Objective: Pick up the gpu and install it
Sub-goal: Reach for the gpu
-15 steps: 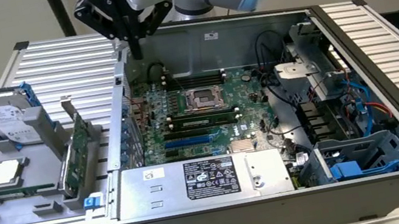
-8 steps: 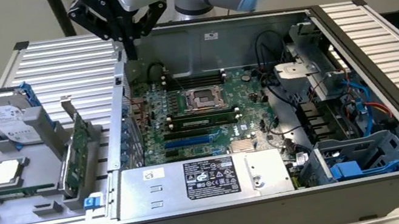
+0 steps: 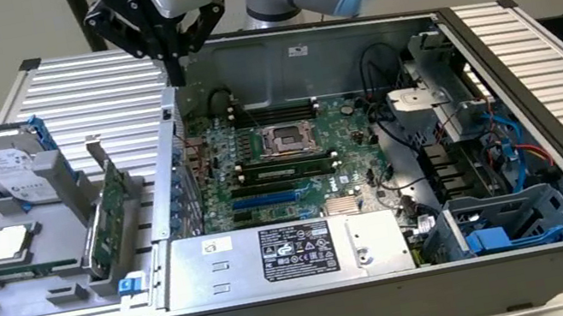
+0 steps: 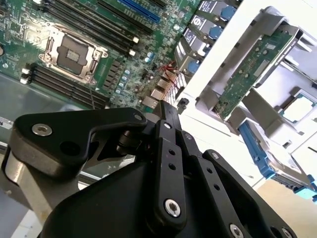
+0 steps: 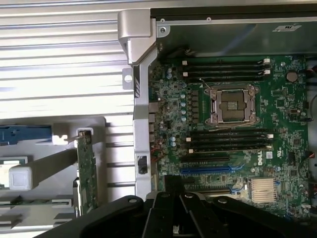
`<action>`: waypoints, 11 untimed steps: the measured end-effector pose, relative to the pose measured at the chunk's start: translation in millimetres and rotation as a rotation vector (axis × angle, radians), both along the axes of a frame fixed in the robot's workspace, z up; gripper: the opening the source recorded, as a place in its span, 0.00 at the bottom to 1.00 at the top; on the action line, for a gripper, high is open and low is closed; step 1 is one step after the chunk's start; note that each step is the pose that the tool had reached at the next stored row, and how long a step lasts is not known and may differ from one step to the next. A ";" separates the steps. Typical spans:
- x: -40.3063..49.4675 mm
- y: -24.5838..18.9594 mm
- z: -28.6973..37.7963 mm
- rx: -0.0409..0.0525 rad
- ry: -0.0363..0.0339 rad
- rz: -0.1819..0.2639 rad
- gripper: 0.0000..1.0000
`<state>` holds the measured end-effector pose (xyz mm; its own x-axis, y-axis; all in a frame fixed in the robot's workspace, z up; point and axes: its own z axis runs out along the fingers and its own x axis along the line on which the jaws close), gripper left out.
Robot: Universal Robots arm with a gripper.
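Here, gripper (image 3: 173, 71) was clenched empty at exterior view's top; gpu (image 3: 106, 215) stood lower left, well apart.

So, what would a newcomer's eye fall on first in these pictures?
First, the open computer case with its green motherboard, in the middle of the exterior view. Then the black gripper, shut and empty, above the case's wall on the exterior view's left. Beside the case on that side, the gpu stands on edge in a grey rack, next to a hard drive with blue rails.
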<state>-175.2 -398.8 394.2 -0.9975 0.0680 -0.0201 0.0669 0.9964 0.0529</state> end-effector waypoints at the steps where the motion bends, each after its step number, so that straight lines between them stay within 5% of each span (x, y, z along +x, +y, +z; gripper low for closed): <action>1: -1.3 0.0 0.0 0.0001 -0.0001 0.000 0.00; 11: -13.9 0.0 0.0 0.0005 0.0000 0.000 0.00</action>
<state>-189.1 -398.8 394.2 -0.9975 0.0679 -0.0201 0.0667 0.9963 0.0534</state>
